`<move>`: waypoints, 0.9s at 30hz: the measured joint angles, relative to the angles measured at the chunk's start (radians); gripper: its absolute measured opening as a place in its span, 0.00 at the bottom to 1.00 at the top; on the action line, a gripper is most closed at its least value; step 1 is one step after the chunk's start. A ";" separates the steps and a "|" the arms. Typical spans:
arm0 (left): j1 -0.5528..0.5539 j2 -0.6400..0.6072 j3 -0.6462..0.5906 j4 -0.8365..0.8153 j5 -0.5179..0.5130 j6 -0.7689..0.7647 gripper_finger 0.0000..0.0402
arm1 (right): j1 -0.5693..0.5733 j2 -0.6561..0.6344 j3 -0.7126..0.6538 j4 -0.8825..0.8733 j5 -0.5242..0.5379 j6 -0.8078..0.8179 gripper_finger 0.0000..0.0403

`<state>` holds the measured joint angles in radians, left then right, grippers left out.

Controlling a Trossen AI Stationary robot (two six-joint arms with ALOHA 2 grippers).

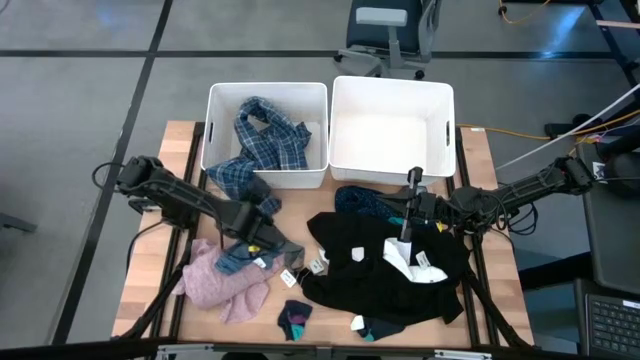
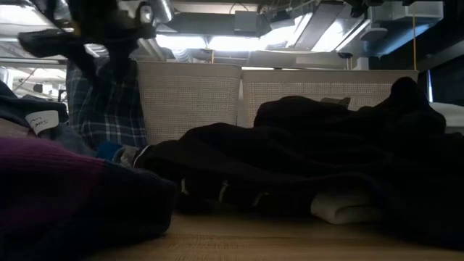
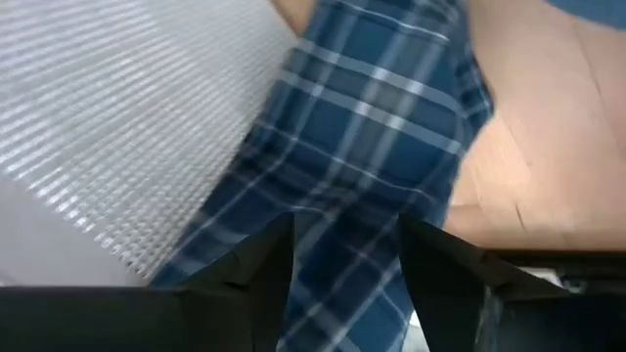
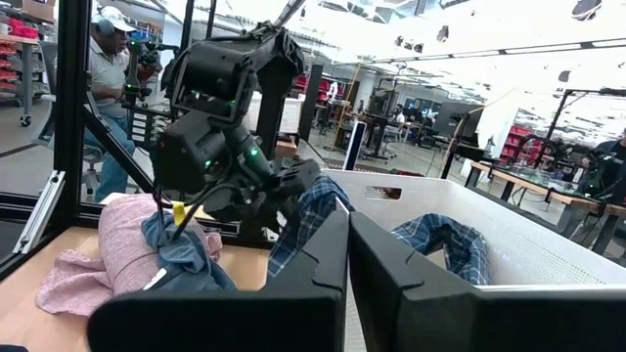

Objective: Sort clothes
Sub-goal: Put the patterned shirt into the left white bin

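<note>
On the near left of the wooden table (image 1: 480, 170) lies the pink fuzzy top (image 1: 215, 282), with the black pile (image 1: 385, 270) to its right; my left gripper (image 1: 262, 207) holds its fingers parted around the blue plaid shirt (image 1: 255, 140), which trails over the front wall of the left white bin (image 1: 215, 110); my right gripper (image 1: 411, 213) waits above the black pile, fingers almost together, empty; beyond the table, a seated person (image 4: 103, 73) and workshop benches.
</note>
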<state>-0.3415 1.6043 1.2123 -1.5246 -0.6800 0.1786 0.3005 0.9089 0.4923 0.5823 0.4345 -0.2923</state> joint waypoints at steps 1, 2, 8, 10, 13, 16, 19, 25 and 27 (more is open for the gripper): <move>-0.010 0.000 -0.014 0.000 0.000 0.018 0.43 | 0.000 0.000 0.000 0.000 -0.001 0.004 0.04; -0.019 0.000 -0.030 0.000 0.000 0.038 0.43 | 0.000 0.000 0.000 0.000 -0.001 0.010 0.04; -0.052 0.000 -0.131 0.012 -0.001 0.104 0.43 | 0.000 0.000 0.000 0.000 -0.006 0.019 0.04; -0.052 0.000 -0.167 0.036 -0.044 0.136 0.43 | 0.000 0.000 0.000 0.000 -0.006 0.019 0.04; -0.040 0.000 -0.217 0.080 -0.110 0.179 0.43 | 0.000 0.000 0.000 0.000 -0.006 0.019 0.04; -0.027 0.000 -0.259 0.119 -0.116 0.223 0.43 | 0.000 0.000 0.000 0.000 -0.006 0.019 0.04; -0.011 0.000 -0.288 0.139 -0.118 0.251 0.41 | 0.000 0.000 0.000 0.000 -0.006 0.019 0.04; 0.017 0.000 -0.319 0.157 -0.125 0.255 0.17 | 0.000 0.000 0.000 0.000 -0.006 0.019 0.04; 0.023 0.000 -0.321 0.157 -0.128 0.247 0.06 | 0.000 0.000 0.000 0.000 -0.006 0.018 0.04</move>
<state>-0.3190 1.6043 0.8917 -1.3672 -0.8076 0.4258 0.3007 0.9089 0.4923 0.5826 0.4286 -0.2738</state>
